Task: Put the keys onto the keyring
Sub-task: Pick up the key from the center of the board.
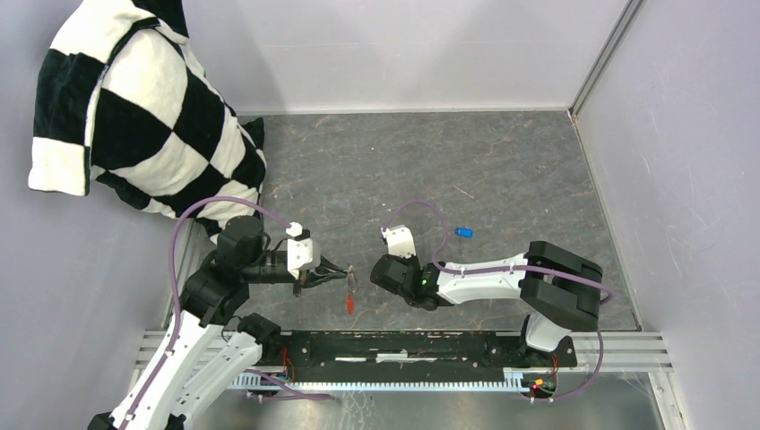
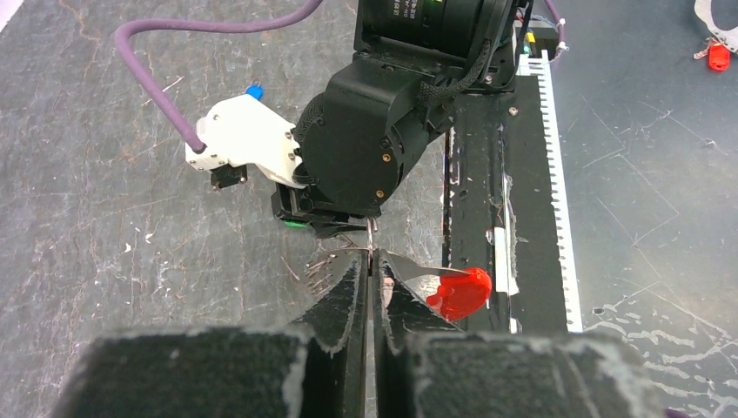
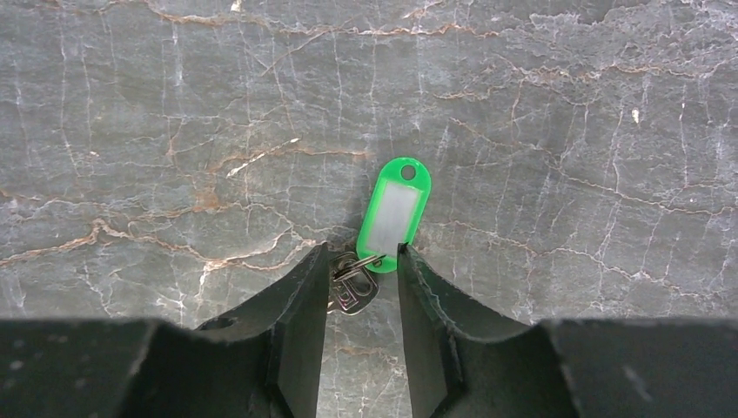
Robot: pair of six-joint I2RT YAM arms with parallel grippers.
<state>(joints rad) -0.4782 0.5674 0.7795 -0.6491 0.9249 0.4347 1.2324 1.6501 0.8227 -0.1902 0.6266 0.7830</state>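
In the left wrist view, the left claw [image 2: 372, 261] is seen shut tight on the thin ring of the keyring [image 2: 372, 237]; the red tag [image 2: 459, 293] hangs beside the ring. In the right wrist view, the right claw [image 3: 364, 252] is set half open about the metal end of the green key [image 3: 396, 209], whose long axis points away from the claw; whether it is pinched cannot be told. In the top view, this claw is found down at the surface, well below the keyring; the blue key [image 1: 463, 232] is found on the surface [image 1: 538, 161], well apart from the keyring, on the right arm's side.
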